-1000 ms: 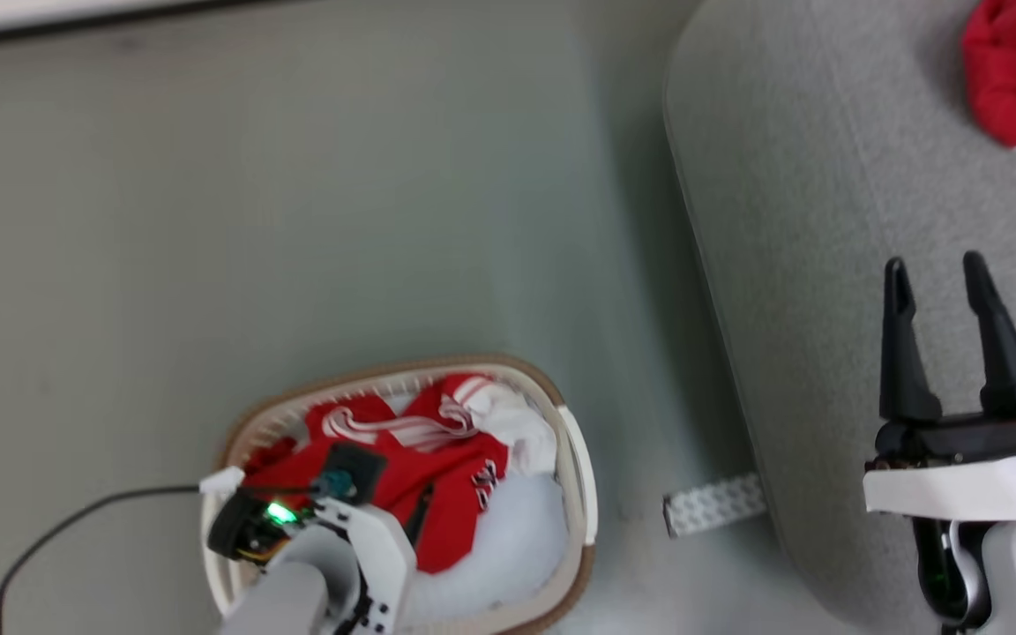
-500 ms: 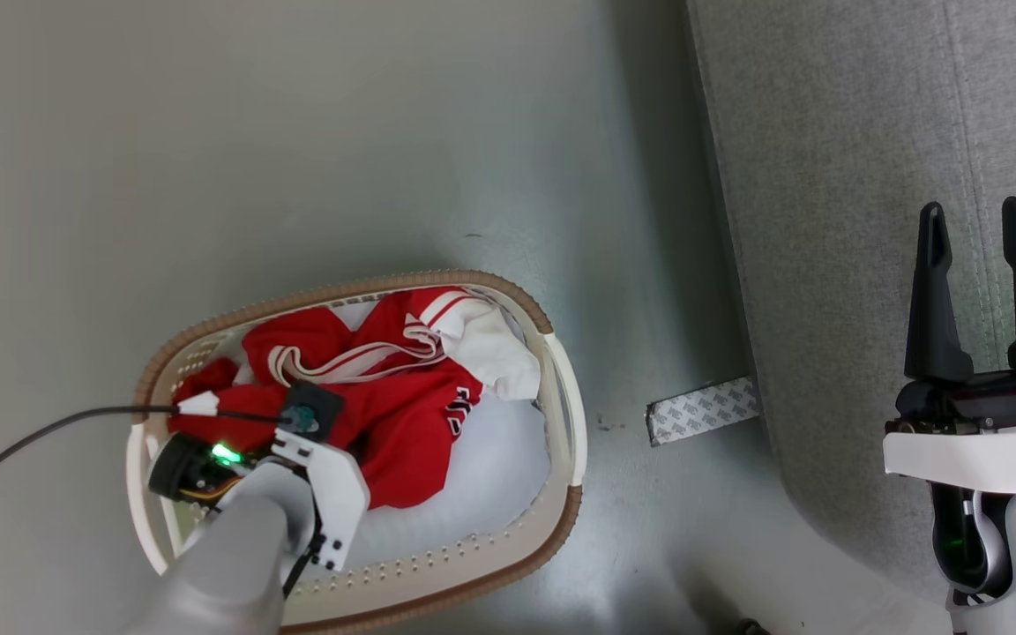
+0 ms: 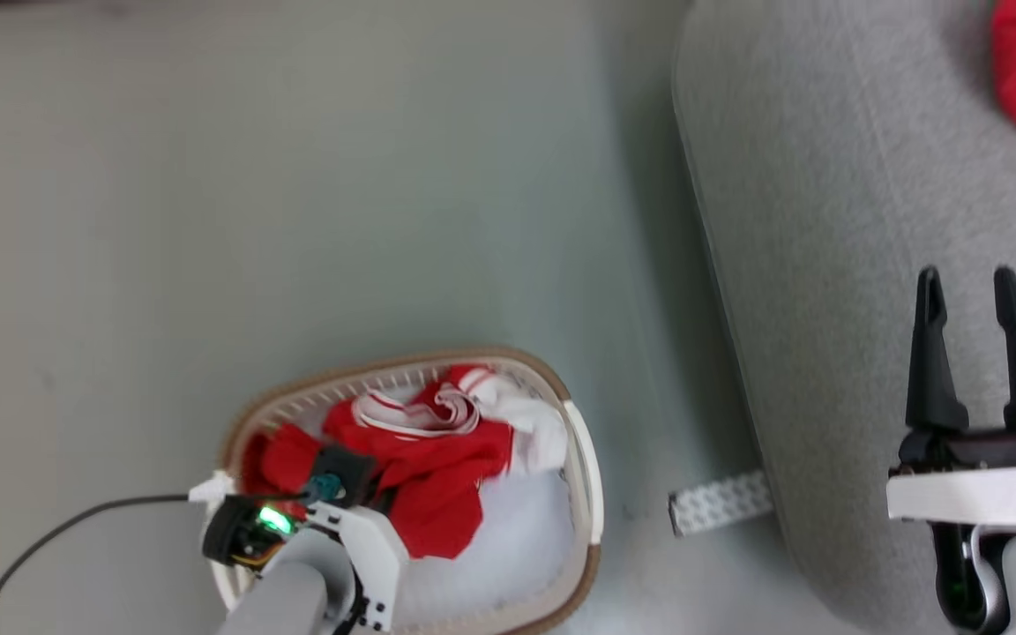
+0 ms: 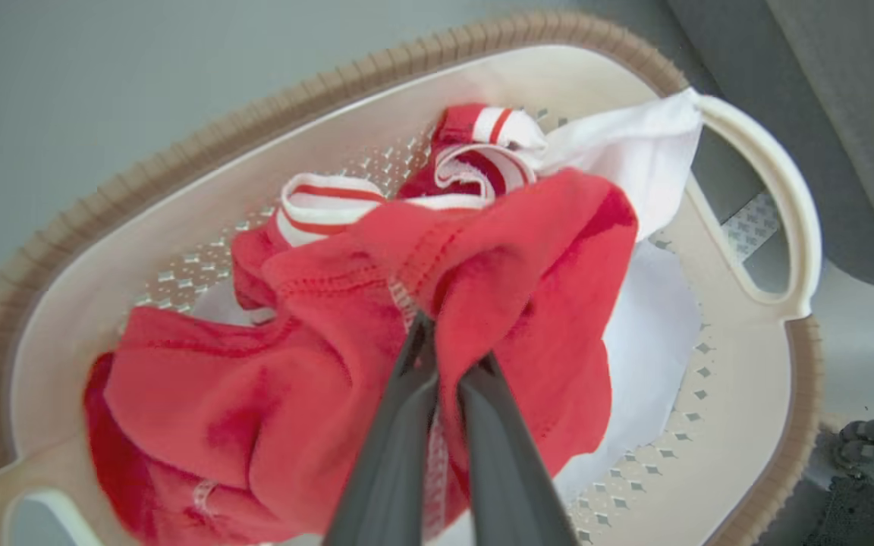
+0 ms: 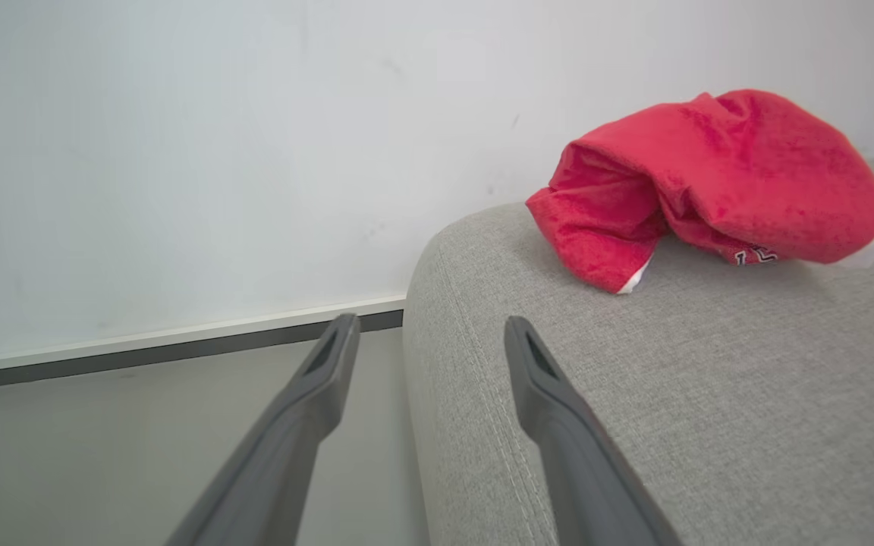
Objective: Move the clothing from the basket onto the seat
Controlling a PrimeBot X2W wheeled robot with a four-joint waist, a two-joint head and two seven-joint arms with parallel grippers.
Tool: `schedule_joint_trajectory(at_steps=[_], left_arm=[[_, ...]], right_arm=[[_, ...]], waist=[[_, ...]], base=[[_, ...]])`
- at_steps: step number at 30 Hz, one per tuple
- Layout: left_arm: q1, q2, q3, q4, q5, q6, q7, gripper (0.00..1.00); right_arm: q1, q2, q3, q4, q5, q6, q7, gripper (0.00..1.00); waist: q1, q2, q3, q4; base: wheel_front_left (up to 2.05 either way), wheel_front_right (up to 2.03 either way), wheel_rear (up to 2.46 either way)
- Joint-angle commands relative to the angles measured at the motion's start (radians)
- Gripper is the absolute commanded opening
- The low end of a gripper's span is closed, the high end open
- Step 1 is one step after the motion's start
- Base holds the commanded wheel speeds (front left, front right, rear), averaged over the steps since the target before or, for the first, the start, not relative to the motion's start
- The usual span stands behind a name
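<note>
So your left gripper (image 4: 448,353) is down inside the basket (image 3: 583,467) with its two fingers pressed together on a fold of the red clothing (image 4: 315,326). It's pinching a raised ridge near the middle of the pile, which makes sense: a bunched fold gives thin fingers something to bite on instead of sliding off flat cloth. The rest of the garment sits slumped in the basket, stripy trim up toward the basket's far wall. The seat (image 3: 825,265) is off to the basket's right across a strip of floor, and one red piece (image 5: 725,174) already lies on it, well away from the basket. Your right gripper (image 3: 967,278) hovers over that seat with fingers spread and nothing in them, I'd guess parked there to keep out of the left arm's way. Looks to me like lifting the pinched fold out of the basket comes next
</note>
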Motion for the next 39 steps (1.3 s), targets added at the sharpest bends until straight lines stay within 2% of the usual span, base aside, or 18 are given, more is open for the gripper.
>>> schedule_joint_trajectory(at_steps=[1, 12, 20, 30, 39], left_arm=[[0.026, -0.004, 0.002, -0.016, -0.027, -0.005, -0.009, 0.0], [0.15, -0.01, 0.002, -0.246, -0.152, -0.009, -0.021, 0.0], [0.239, -0.007, -0.016, -0.47, -0.212, 0.033, 0.046, 0.0], [0.341, 0.077, 0.027, -0.822, -0.251, 0.098, 0.187, 0.0], [0.416, 0.143, 0.06, -1.004, -0.268, 0.144, 0.266, 0.0]], right_arm=[[0.026, -0.004, -0.008, 0.011, -0.008, -0.003, -0.003, 1.0], [0.184, -0.004, -0.046, 0.076, -0.062, -0.003, -0.003, 1.0], [0.305, -0.004, -0.029, 0.106, -0.053, -0.003, -0.003, 1.0], [0.366, -0.004, 0.03, 0.104, -0.062, -0.003, -0.003, 1.0], [0.404, -0.004, 0.05, 0.086, -0.077, -0.003, -0.003, 1.0]], waist=[[0.0, 0.0, -0.123, 0.052], [0.0, 0.0, -0.421, 0.15], [0.0, 0.0, -0.583, 0.187], [0.0, 0.0, -0.66, 0.191], [0.0, 0.0, -0.692, 0.192]], base=[[0.0, 0.0, 0.0], [0.0, 0.0, 0.0], [0.0, 0.0, 0.0], [0.0, 0.0, 0.0], [0.0, 0.0, 0.0]])
